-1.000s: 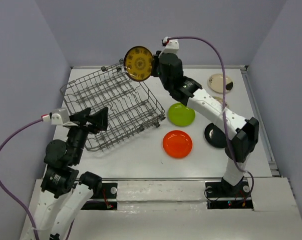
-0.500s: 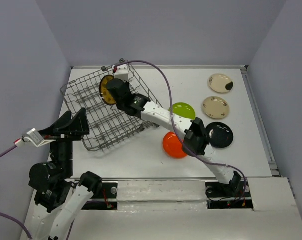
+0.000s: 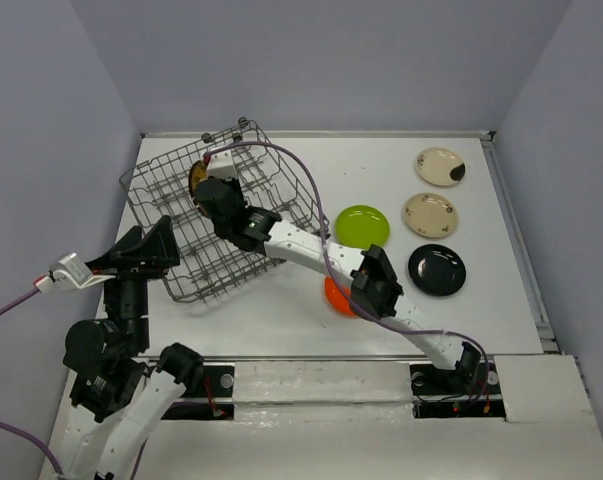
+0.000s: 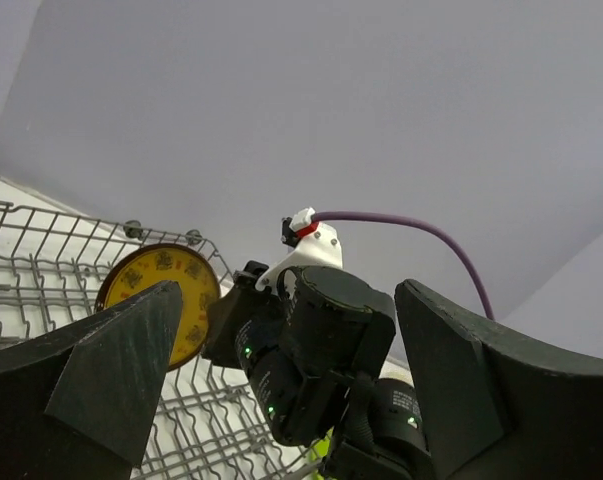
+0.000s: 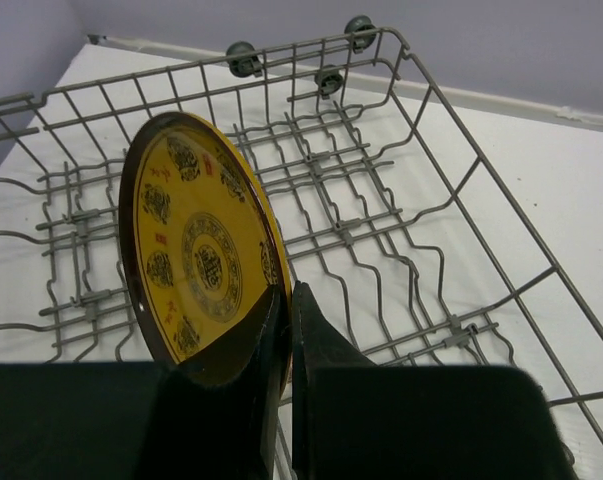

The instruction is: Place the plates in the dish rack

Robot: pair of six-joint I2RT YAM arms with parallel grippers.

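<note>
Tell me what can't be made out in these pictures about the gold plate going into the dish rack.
Right wrist view: the right gripper hides the patterned gold plate's lower edge, so whether it sits between the dish rack's tines is unclear.
Top view: the right arm hides much of that plate and most of the orange plate.
Left wrist view: the left gripper blocks the plate's bottom.
</note>
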